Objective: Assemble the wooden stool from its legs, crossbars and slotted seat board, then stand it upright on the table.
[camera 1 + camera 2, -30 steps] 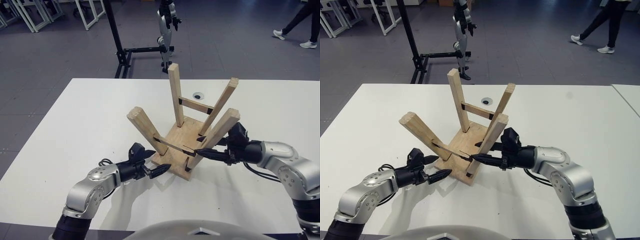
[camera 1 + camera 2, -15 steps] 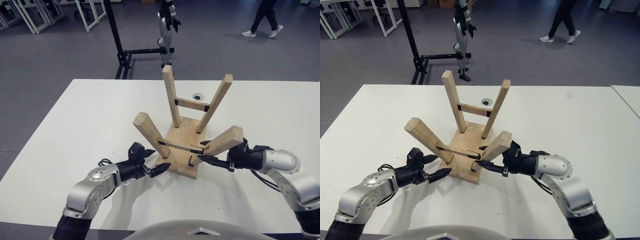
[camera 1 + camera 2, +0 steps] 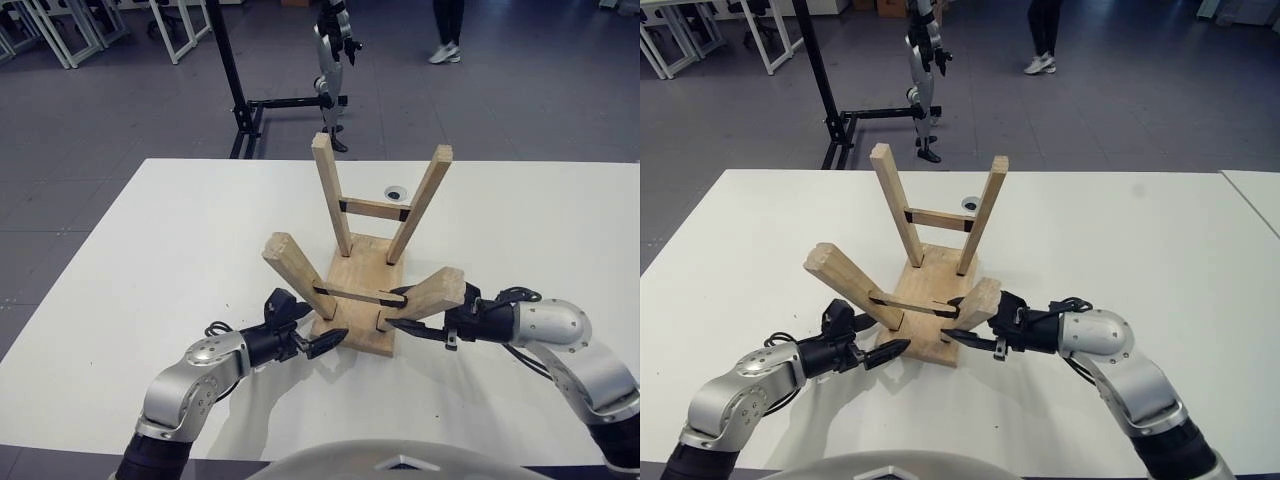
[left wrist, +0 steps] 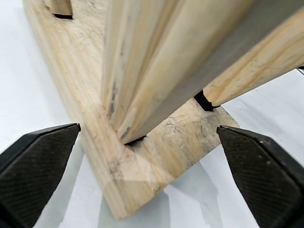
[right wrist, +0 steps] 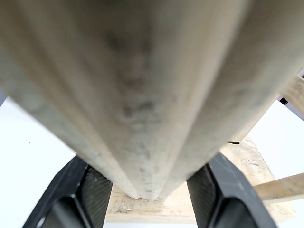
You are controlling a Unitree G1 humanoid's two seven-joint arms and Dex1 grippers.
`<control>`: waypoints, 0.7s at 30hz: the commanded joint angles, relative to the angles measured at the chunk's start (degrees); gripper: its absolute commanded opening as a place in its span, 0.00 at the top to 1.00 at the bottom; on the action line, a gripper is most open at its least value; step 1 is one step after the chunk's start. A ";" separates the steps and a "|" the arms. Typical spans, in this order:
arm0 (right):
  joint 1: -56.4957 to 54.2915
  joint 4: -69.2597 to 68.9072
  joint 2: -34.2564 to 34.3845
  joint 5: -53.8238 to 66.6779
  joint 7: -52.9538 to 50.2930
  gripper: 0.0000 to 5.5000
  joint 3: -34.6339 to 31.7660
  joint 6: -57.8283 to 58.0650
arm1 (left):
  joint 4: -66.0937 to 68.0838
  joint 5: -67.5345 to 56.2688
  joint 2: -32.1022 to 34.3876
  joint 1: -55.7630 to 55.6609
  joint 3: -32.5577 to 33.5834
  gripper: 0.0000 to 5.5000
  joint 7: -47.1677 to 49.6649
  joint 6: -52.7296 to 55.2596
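Observation:
The wooden stool stands upside down on the white table, its seat board lying on the tabletop. Two rear legs rise behind, joined by a crossbar. The front left leg and front right leg splay toward me, with a thin crossbar between them. My right gripper is shut on the front right leg near its base. My left gripper is open at the board's near left corner, which lies between its fingers without touching them.
A round cable hole sits in the table behind the stool. Beyond the far edge stand a black metal stand and a small humanoid figure. Bare tabletop stretches to both sides.
The stool has tipped from a tilt down onto its seat board and turned slightly left, with my right gripper holding its leg. My left gripper has crept closer to the board's corner.

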 commanded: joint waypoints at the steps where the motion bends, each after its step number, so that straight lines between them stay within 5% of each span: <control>1: 3.70 8.34 -5.25 -9.91 -0.91 0.63 7.39 10.51 | -1.13 0.45 0.00 -0.21 1.10 0.03 1.00 -0.53; 6: 0.06 16.46 -0.97 -10.08 -6.16 0.63 9.44 14.14 | 0.15 -2.32 1.65 -2.67 9.22 0.03 1.51 0.08; 14: -2.82 19.48 0.20 -8.27 -8.56 0.63 10.23 12.94 | 1.85 -22.04 14.00 -14.86 35.44 0.11 1.00 8.93; 17: -3.36 19.89 -0.14 -8.19 -8.33 0.63 10.49 12.63 | -4.29 -31.12 15.13 -26.24 36.61 0.20 8.54 10.54; 21: -4.23 20.53 -0.57 -8.38 -7.88 0.63 10.73 12.25 | -15.37 -40.83 11.50 -36.64 28.37 0.32 24.66 12.44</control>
